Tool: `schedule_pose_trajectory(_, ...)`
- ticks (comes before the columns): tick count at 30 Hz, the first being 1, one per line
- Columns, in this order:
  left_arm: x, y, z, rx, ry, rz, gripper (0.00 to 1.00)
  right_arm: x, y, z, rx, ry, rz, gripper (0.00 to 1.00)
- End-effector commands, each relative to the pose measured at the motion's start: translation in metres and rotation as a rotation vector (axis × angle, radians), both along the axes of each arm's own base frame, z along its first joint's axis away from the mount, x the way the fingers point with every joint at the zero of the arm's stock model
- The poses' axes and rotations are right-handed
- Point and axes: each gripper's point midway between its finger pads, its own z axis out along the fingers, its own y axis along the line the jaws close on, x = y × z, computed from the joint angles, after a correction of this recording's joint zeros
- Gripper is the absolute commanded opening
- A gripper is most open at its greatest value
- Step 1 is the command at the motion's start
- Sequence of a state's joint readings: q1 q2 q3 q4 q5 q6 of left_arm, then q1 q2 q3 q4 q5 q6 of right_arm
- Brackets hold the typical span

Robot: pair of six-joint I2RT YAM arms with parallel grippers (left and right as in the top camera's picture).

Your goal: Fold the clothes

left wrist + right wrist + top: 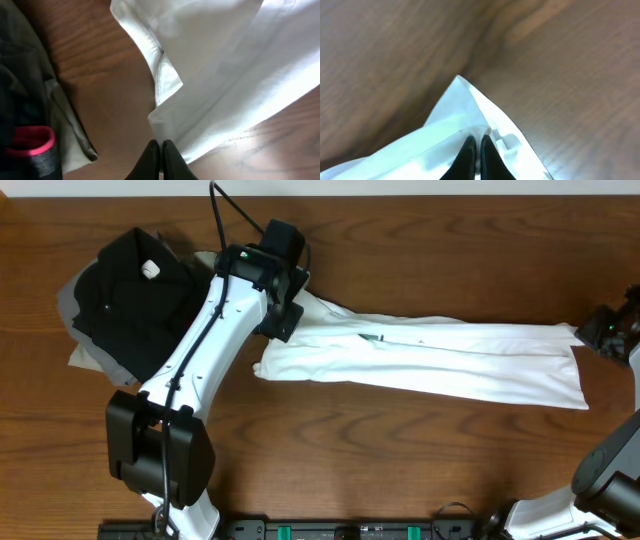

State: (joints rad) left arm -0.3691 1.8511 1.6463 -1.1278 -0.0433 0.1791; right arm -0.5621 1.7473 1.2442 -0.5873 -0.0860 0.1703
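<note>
White T-shirt [470,355] drawn into a long band across the wooden table [400,450], from upper centre to the right edge of the overhead view. Left gripper [160,149] at the band's left end, jaws closed together on a fabric edge; right gripper [475,146] at the right end, jaws pinched on a corner (a stitched seam shows there). Black garment [135,295] lies on a grey garment [68,298], upper left, near the band's left end
</note>
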Motion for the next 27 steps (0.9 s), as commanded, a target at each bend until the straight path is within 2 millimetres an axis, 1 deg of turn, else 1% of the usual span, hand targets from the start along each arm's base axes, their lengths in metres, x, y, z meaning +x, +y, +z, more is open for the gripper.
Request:
schedule_pose_trajectory(1,-0.003,0.002,0.005,-0.01,0.004,0.017,0.06,-0.013,-0.016,0.001,-0.076,0.057,-0.044,0.03)
schedule_pose_trajectory(8,-0.006,0.003,0.004,-0.006,0.018,0.017,0.06,-0.031,-0.016,-0.006,-0.082,0.147,-0.066,0.01)
schedule_pose_trajectory(11,-0.01,0.004,0.003,0.0,0.035,0.016,0.06,-0.039,-0.015,-0.009,-0.081,0.181,-0.071,0.01)
schedule_pose_trajectory(13,-0.014,0.004,0.003,-0.001,0.052,0.015,0.06,-0.042,-0.015,-0.009,-0.081,0.192,-0.083,0.01)
schedule_pose_trajectory(15,-0.019,-0.002,0.002,-0.036,0.078,0.009,0.06,-0.043,-0.016,-0.01,-0.079,0.196,-0.104,0.02)
schedule_pose_trajectory(18,-0.023,-0.004,0.002,-0.051,0.095,0.007,0.06,-0.044,-0.016,-0.01,-0.082,0.197,-0.108,0.02)
schedule_pose_trajectory(21,-0.024,-0.004,0.001,-0.05,0.1,0.011,0.07,-0.051,-0.022,-0.01,-0.106,0.226,-0.153,0.04)
schedule_pose_trajectory(23,-0.026,-0.003,0.001,-0.048,0.107,0.011,0.17,-0.06,-0.026,-0.009,-0.13,0.26,-0.191,0.05)
schedule_pose_trajectory(24,-0.027,-0.003,0.001,-0.046,0.111,0.012,0.28,-0.066,-0.029,-0.009,-0.146,0.282,-0.215,0.08)
schedule_pose_trajectory(25,-0.028,-0.003,0.001,-0.044,0.115,0.012,0.33,-0.071,-0.031,-0.009,-0.159,0.3,-0.238,0.1)
schedule_pose_trajectory(27,-0.031,-0.002,0.001,-0.04,0.127,0.012,0.37,-0.076,-0.032,-0.009,-0.168,0.319,-0.256,0.11)
